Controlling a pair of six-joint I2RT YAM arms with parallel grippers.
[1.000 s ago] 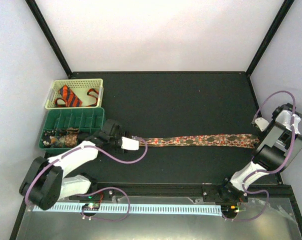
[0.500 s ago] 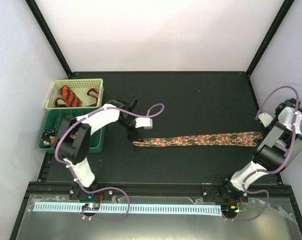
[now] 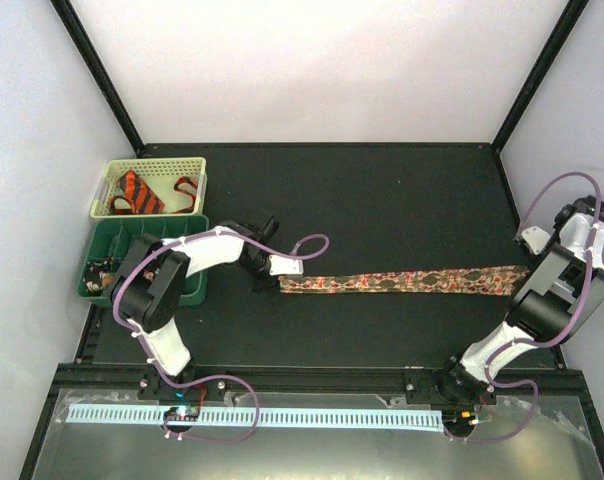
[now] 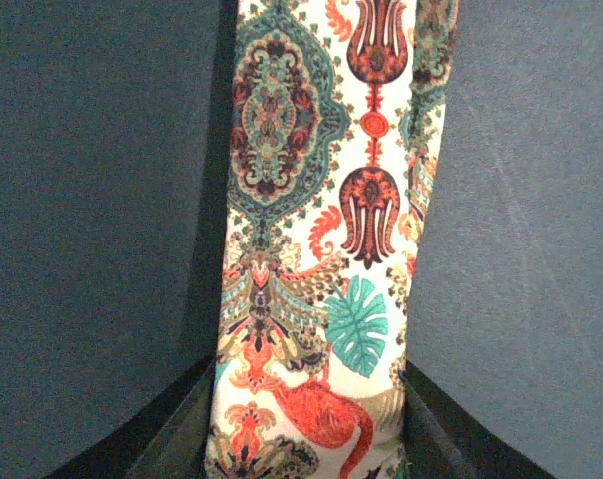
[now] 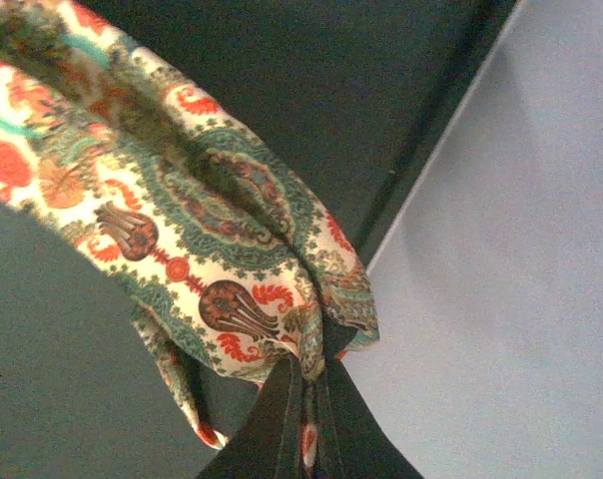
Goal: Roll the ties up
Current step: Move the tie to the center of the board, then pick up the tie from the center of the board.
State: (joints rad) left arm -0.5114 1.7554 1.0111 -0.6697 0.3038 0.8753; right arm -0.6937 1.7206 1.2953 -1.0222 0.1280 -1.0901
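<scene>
Black table (image 3: 382,200), and the patterned tie (image 3: 402,281) lies stretched flat across it, left to right: laying-out looks done, rolling not yet begun. The orange striped tie (image 3: 142,192) sits in the cream basket (image 3: 152,165), far left. The right gripper (image 5: 306,374) pinches the tie's right end, bunched, as only its wrist view shows. The left gripper (image 3: 285,268) straddles the left end, fingers (image 4: 182,434) flanking the fabric; clamped or loose, I cannot tell. Next, curl that end over tightly.

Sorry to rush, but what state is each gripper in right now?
Left gripper: fingers astride the tie; grip cannot be told.
Right gripper: closed on the tie's other end.
</scene>
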